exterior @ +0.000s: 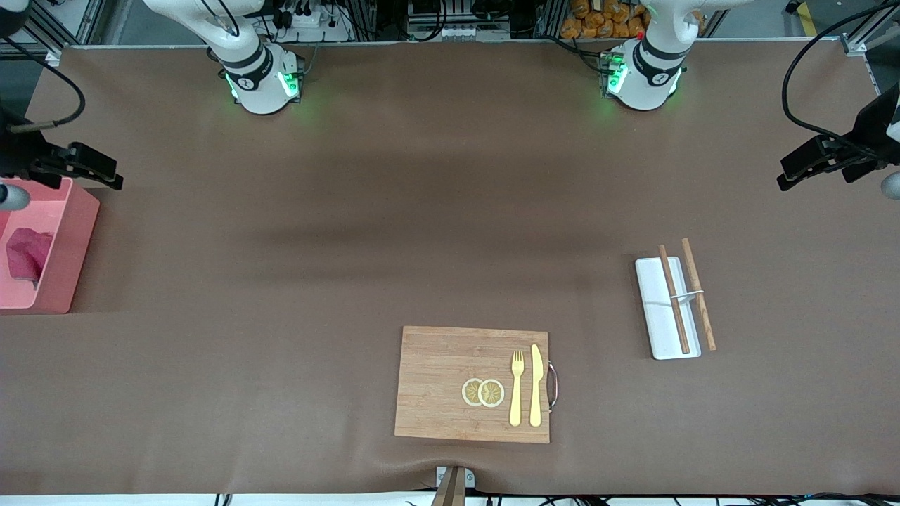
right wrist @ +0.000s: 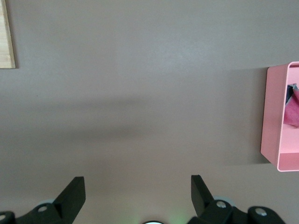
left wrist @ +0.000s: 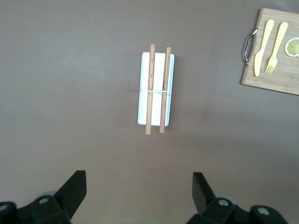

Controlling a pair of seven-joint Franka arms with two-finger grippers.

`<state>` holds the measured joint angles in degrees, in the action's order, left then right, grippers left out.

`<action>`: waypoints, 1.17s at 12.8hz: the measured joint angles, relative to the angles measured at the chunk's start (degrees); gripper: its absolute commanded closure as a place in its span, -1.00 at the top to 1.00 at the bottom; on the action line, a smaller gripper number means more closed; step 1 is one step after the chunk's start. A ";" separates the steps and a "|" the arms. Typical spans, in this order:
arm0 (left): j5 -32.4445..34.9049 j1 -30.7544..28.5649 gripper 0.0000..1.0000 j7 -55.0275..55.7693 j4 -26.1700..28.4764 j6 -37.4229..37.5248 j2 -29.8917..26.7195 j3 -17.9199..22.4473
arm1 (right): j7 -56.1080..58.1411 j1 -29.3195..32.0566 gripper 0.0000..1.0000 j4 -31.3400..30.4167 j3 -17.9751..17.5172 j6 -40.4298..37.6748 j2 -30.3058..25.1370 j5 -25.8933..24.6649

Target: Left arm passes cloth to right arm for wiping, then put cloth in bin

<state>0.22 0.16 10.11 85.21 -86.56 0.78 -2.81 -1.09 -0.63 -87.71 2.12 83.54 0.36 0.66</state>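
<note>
The crimson-pink cloth (exterior: 27,254) lies crumpled inside the pink bin (exterior: 70,246) at the right arm's end of the table. Its dark grey reverse shows a little in the right wrist view (right wrist: 292,109), where the bin (right wrist: 273,116) sits at the frame's edge. My right gripper (exterior: 81,167) is open and empty, up in the air over the bin's edge. In its own view the right gripper (right wrist: 138,184) is over bare table. My left gripper (exterior: 808,163) is open and empty, raised over the left arm's end of the table. In its own view the left gripper (left wrist: 138,179) holds nothing.
A wooden cutting board (exterior: 436,383) near the front camera carries a yellow fork (exterior: 517,386), a yellow knife (exterior: 536,385) and two lemon slices (exterior: 482,392). A white tray (exterior: 657,316) with two wooden chopsticks (exterior: 673,299) lies toward the left arm's end.
</note>
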 measured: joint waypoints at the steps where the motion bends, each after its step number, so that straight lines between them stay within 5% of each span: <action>1: 0.00 0.01 1.00 0.00 0.00 0.00 0.00 -0.02 | -0.04 0.51 1.00 -0.08 0.13 0.07 -0.31 0.13; 15: 0.00 0.43 1.00 -5.91 -0.07 2.15 0.00 -0.36 | -3.19 2.87 1.00 3.97 0.86 -4.11 -0.96 1.43</action>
<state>0.22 0.60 4.20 85.13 -84.41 0.78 -3.17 -4.29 2.24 -83.73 2.98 79.43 -0.60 2.09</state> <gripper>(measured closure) 0.000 0.000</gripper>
